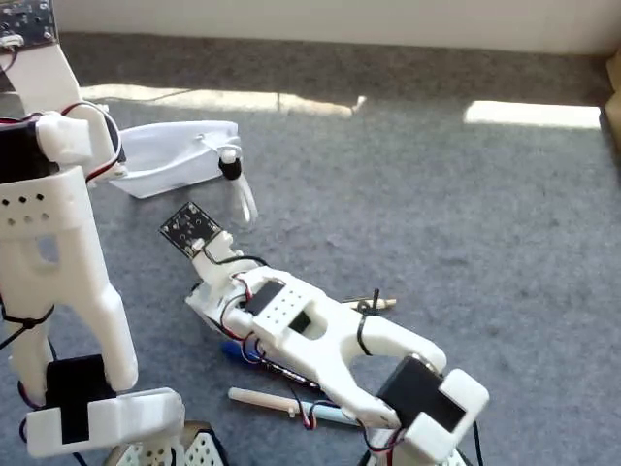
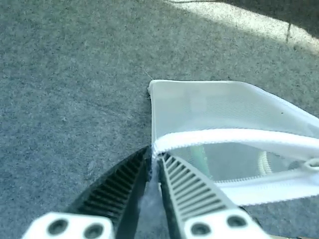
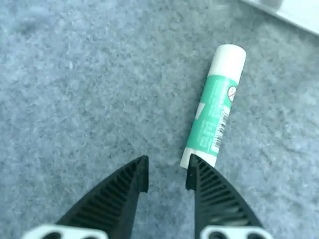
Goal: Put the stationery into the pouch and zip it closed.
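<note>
Pouch (image 2: 214,107) on sunlit grey carpet (image 1: 466,223), corner between pinching left fingers (image 2: 184,189) (right fingers (image 3: 124,191) spread).

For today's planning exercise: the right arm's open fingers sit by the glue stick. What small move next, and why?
Probably shift the right gripper sideways over the glue stick: it lies outside the open gap, at one fingertip, and the left gripper pinches the pouch.

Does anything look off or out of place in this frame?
Nothing spilled or damaged. One oddity: the right gripper has its jaws open beside the glue stick, not around it; the stick's end sits at one jaw tip. The left gripper pinches the pouch rim.
</note>
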